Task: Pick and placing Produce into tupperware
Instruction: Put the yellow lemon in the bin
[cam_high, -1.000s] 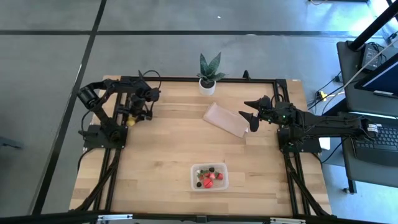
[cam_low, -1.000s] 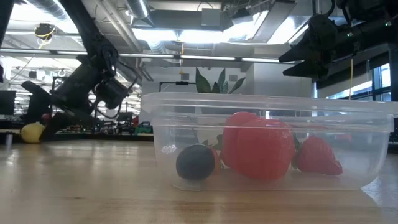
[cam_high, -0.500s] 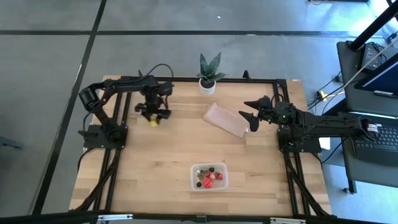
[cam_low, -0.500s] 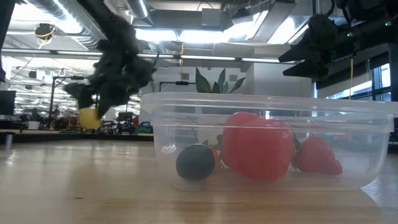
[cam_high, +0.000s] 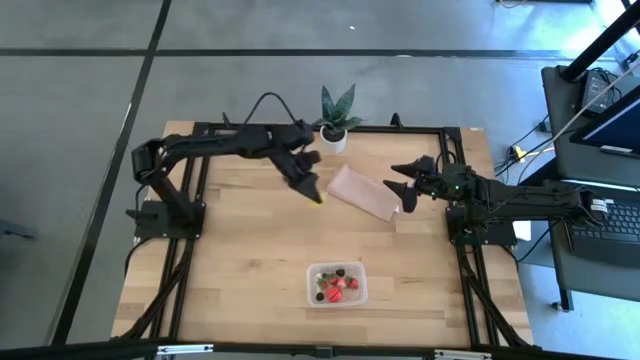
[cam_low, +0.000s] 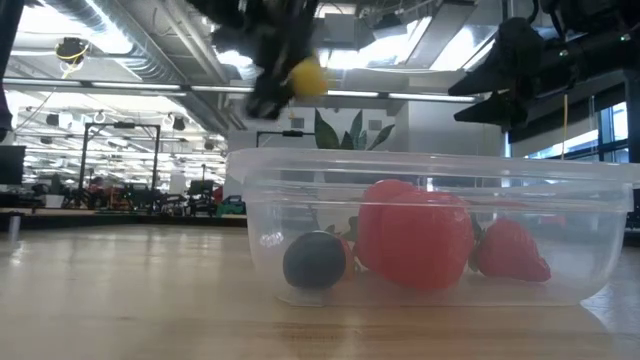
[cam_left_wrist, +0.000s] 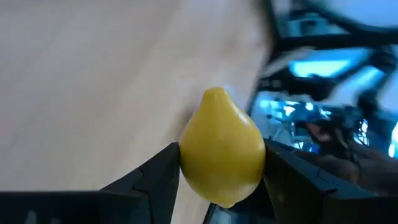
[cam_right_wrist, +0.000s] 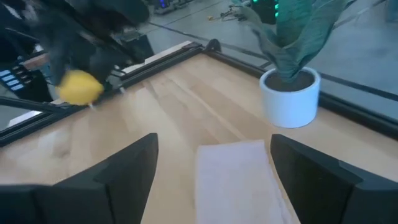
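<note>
Your left gripper (cam_high: 314, 193): fingers pinching small yellow pear-shaped fruit (cam_left_wrist: 221, 154), beside flat tan rectangular sheet (cam_high: 365, 194). Your right gripper (cam_high: 401, 187): fingers spread, above same sheet.

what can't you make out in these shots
- High view: the fruits in the tupperware are too small to count.
- Low view: the left claw carrying the yellow fruit is motion-blurred.
- Right wrist view: the tan sheet is cut off by the edge, between the right claw's open fingers.
</note>
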